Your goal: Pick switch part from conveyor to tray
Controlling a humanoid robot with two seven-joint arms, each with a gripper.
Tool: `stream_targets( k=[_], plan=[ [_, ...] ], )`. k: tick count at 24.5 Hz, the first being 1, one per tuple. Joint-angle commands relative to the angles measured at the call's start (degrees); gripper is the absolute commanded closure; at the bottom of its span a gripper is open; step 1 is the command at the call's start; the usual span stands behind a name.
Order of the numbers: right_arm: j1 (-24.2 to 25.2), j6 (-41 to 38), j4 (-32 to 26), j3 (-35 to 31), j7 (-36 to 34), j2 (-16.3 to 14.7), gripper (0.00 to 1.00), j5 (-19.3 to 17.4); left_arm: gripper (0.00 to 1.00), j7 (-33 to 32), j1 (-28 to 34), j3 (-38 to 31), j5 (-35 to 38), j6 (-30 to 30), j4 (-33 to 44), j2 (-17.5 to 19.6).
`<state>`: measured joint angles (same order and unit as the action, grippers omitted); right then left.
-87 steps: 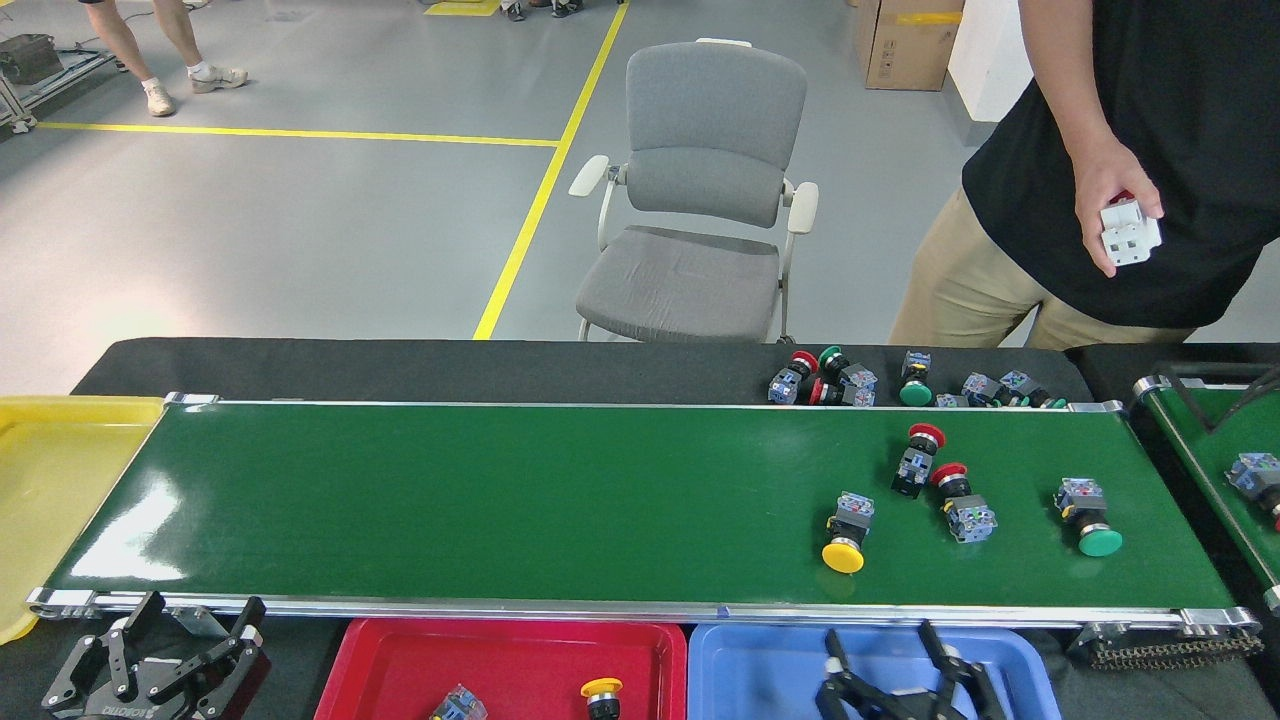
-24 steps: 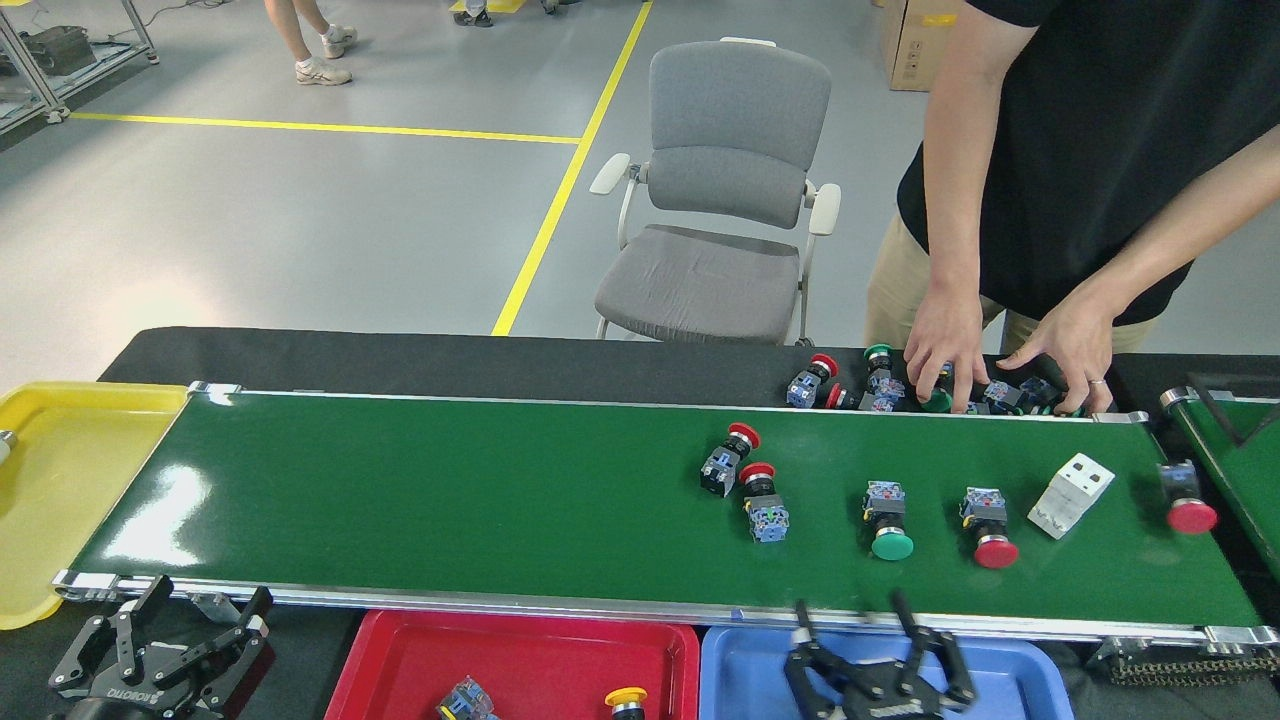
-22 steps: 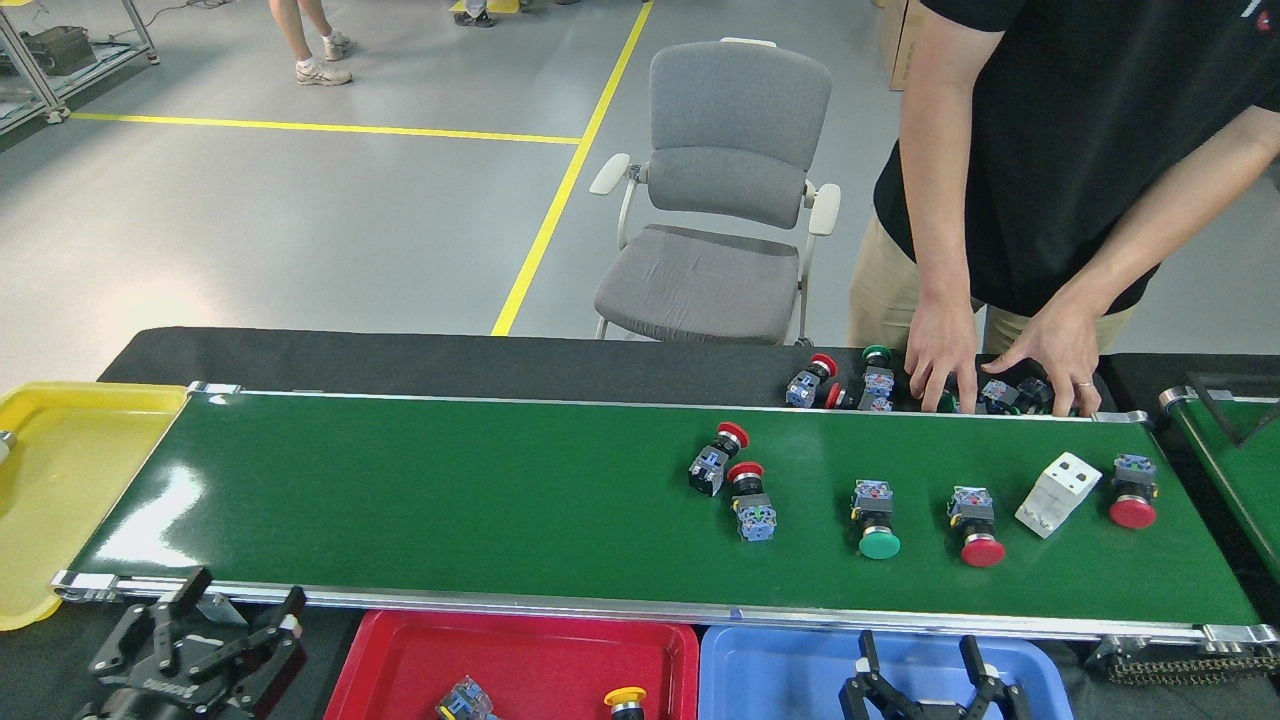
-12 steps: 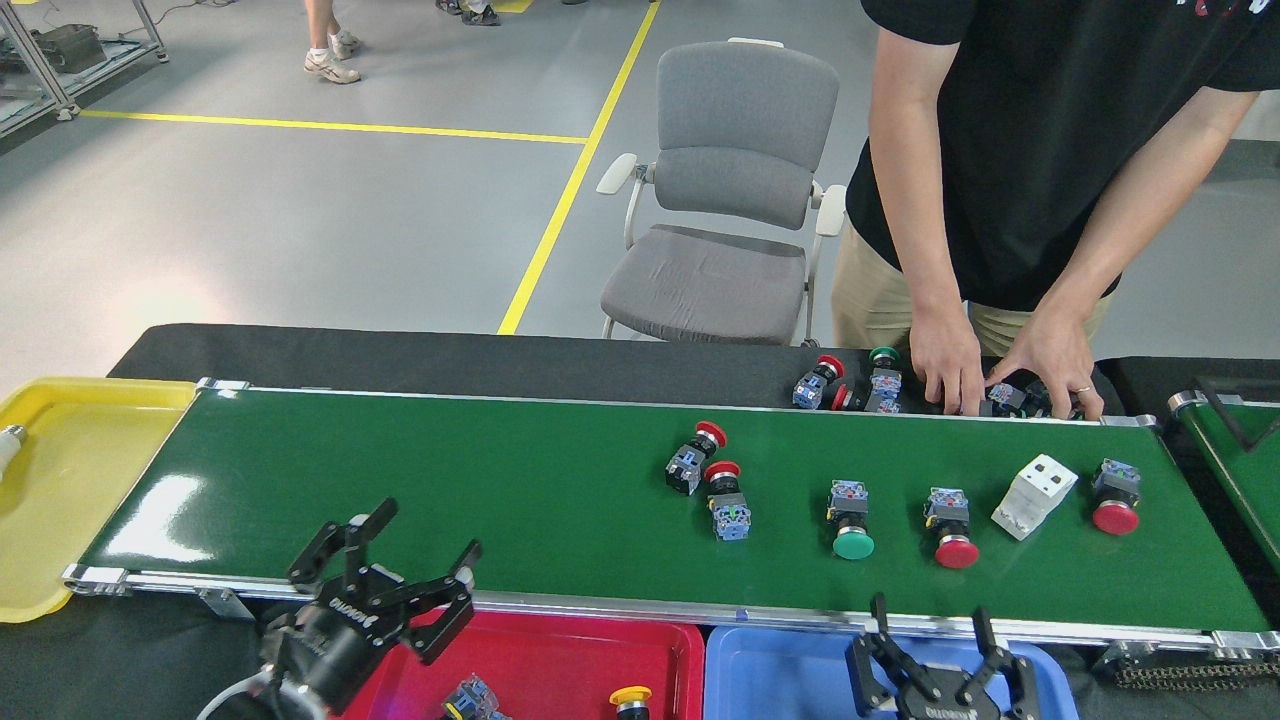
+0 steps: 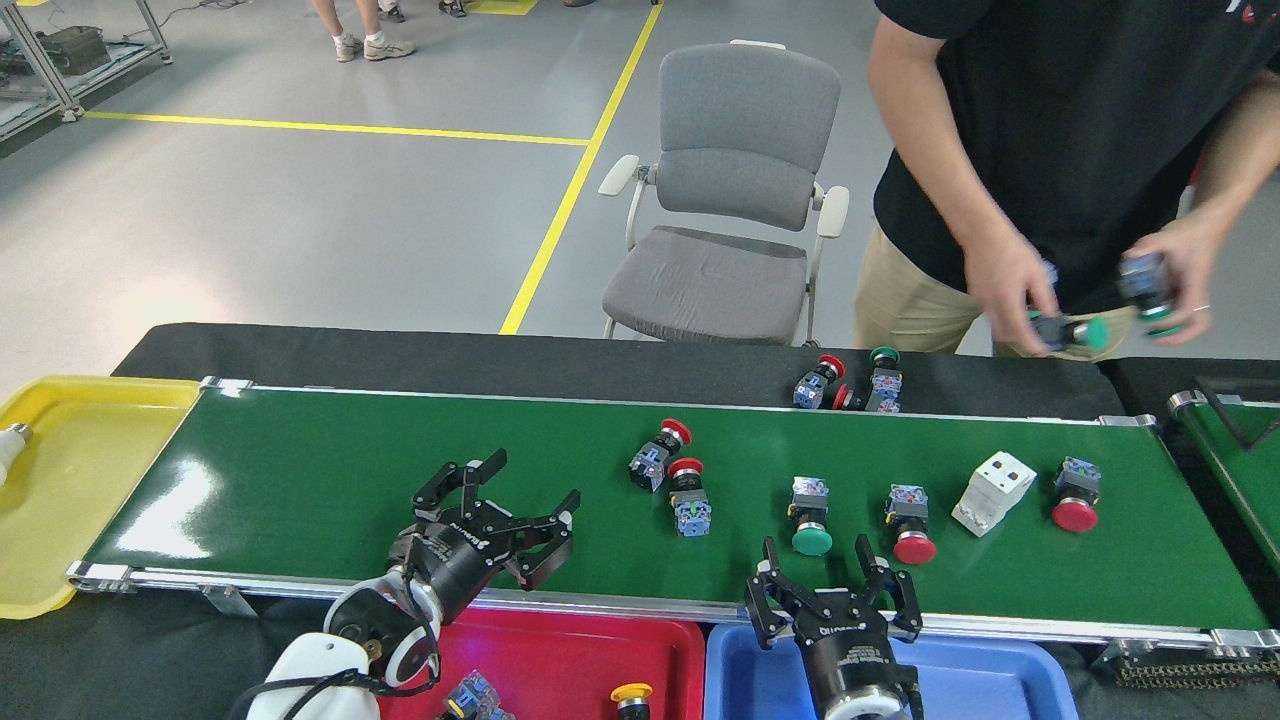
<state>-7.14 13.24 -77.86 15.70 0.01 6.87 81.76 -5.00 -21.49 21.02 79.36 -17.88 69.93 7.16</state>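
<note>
You face a black-covered table (image 5: 500, 355) on a grey workshop floor (image 5: 300, 220) with yellow lines. Nearest you, at the bottom edge, a red tray (image 5: 560, 650) holds a blue-grey switch part (image 5: 470, 697) and a yellow-capped one (image 5: 627, 697); a blue tray (image 5: 980, 680) sits just right of it. Your left gripper (image 5: 525, 490) hangs over the near edge of the conveyor (image 5: 320, 470), fingers spread wide and holding nothing. Your right gripper (image 5: 822, 570) is above the belt's near rail, fingers also spread and empty, just in front of a green-capped switch (image 5: 808, 502) and a red-capped switch (image 5: 908, 511). Further along the belt lie two red-capped switches (image 5: 672, 468) touching each other, a white block (image 5: 993, 480) and another red switch (image 5: 1075, 495). A yellow tray (image 5: 60, 480) sits at the belt's left end. Beyond the belt, a few switches (image 5: 850, 380) lie on the table. A person (image 5: 1060, 130) stands behind, holding switches in both hands, beside a grey chair (image 5: 735, 200).
</note>
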Motion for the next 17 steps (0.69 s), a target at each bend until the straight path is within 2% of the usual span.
stream_targets(
  k=[1, 2, 4, 6, 7, 9, 12, 14, 17],
  plan=[
    [-2.53, 1.08, 1.92, 0.04, 0.51, 0.78, 0.16, 0.06, 0.0, 0.16, -2.15, 0.16, 0.1, 0.31, -1.72, -0.66],
    [-3.58, 0.99, 2.8, 0.12, 0.78, 0.69, 0.39, 0.15, 0.0, 0.16, -2.94, 0.25, 0.1, 0.31, -3.13, -1.44],
    [-4.55, 0.82, 3.24, 1.27, 1.3, 0.25, 0.65, 0.33, 0.0, 0.16, -4.35, 0.51, 0.18, 0.31, -4.89, -2.15],
    [-4.72, 0.73, 3.5, 3.02, 2.62, -0.45, 0.84, 1.64, 0.0, 0.16, -5.58, 0.78, 0.18, 0.39, -6.82, -2.41],
    [-4.81, 0.55, 3.59, 3.46, 2.8, -0.89, 0.9, 1.82, 0.0, 0.16, -5.76, 0.78, 0.1, 0.39, -7.26, -2.5],
    [-4.72, -0.06, 3.68, 3.9, 2.89, -1.33, 0.98, 1.82, 0.01, 0.25, -6.02, 0.87, 0.18, 0.39, -8.23, -3.12],
    [-4.72, -0.32, 3.59, 3.99, 2.89, -1.33, 0.98, 2.0, 0.02, 0.34, -6.63, 0.87, 0.27, 0.83, -10.43, -3.38],
    [-4.46, -2.26, 2.62, 4.7, 2.89, -1.33, 0.98, 2.26, 0.03, 0.43, -6.9, 0.95, 0.54, 3.47, -12.01, -3.38],
    [-3.06, -8.75, -3.0, 8.82, 2.89, -1.59, 0.98, 2.35, 0.1, 0.69, -7.6, 0.87, 3.7, 5.93, -13.15, -3.38]
  ],
)
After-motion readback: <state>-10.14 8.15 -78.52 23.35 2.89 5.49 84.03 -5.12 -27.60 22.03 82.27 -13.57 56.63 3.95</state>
